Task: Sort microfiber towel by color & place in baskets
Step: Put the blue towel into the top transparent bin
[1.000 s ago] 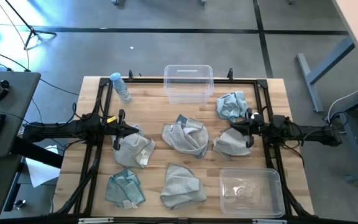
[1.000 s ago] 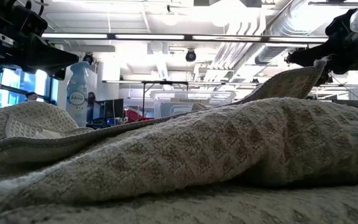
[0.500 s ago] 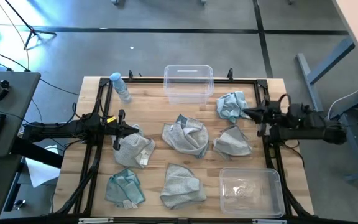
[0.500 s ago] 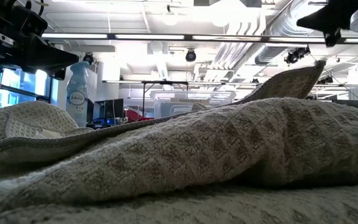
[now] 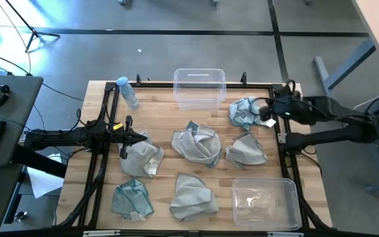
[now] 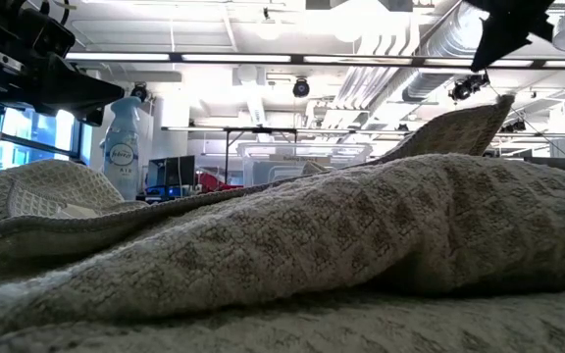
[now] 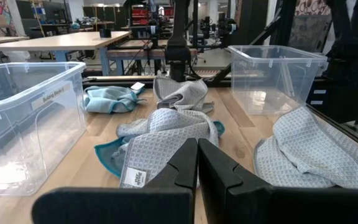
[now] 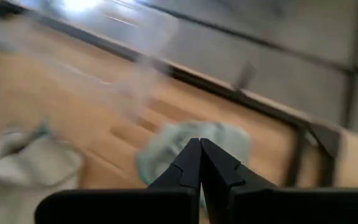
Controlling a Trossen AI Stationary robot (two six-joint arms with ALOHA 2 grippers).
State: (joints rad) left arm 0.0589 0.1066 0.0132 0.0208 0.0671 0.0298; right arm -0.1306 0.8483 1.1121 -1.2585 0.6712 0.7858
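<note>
Several small towels lie crumpled on the wooden table. The grey ones are the left one [image 5: 143, 158], the middle one [image 5: 196, 145], the right one [image 5: 245, 150] and the near one [image 5: 191, 196]. Light blue-teal ones lie at the near left [image 5: 131, 199] and far right [image 5: 243, 110]. One clear basket [image 5: 199, 87] stands at the far edge, another [image 5: 266, 203] at the near right. My left gripper [image 5: 134, 139], shut [image 7: 197, 163], hovers by the left grey towel. My right gripper [image 5: 260, 112] is shut [image 8: 199, 146], raised beside the far-right teal towel [image 8: 194, 140].
An air-freshener bottle with a blue cap [image 5: 128, 93] stands at the far left corner. A black frame [image 5: 104, 112] runs round the table's edges. In the low view a grey towel [image 6: 282, 245] fills the foreground, with the bottle [image 6: 126, 137] behind it.
My right gripper has risen from the far corner of the right grey towel. It has moved toward the table's far edge, ending beside the far-right teal towel. The grey towel stays on the table.
</note>
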